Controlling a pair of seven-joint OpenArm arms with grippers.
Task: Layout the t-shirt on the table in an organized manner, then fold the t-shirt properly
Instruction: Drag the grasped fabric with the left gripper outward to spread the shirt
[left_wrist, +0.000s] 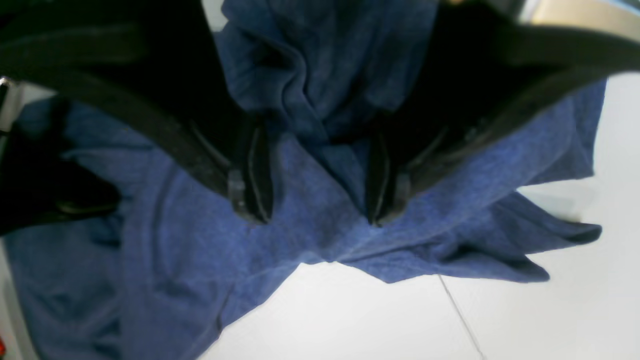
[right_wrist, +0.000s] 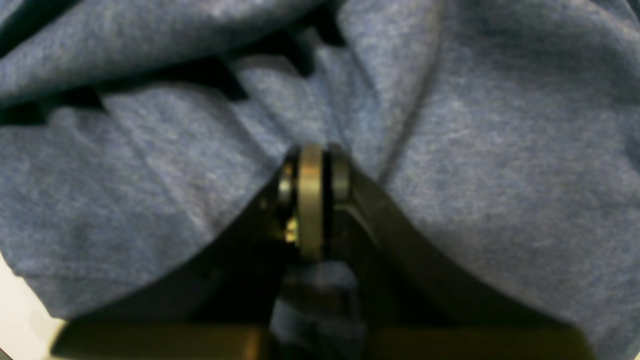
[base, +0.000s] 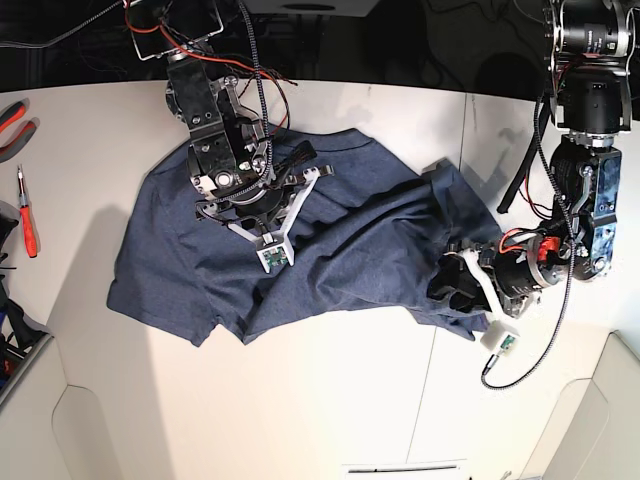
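Note:
The navy-blue t-shirt (base: 330, 260) lies crumpled and only partly spread on the white table (base: 330, 400). My right gripper (base: 255, 210) is over its upper left part. In the right wrist view it (right_wrist: 312, 165) is shut on a pinch of the t-shirt (right_wrist: 500, 175). My left gripper (base: 455, 285) is at the shirt's bunched right end. In the left wrist view it (left_wrist: 315, 210) stands open, a raised ridge of the t-shirt (left_wrist: 200, 260) running between its fingertips (left_wrist: 250, 200). Bare table (left_wrist: 400, 320) shows just past that hem. No lettering is visible.
Red-handled pliers (base: 15, 115) and a red screwdriver (base: 28, 225) lie at the table's far left edge. A thin dark seam (base: 435, 380) crosses the tabletop right of centre. Cables hang from both arms.

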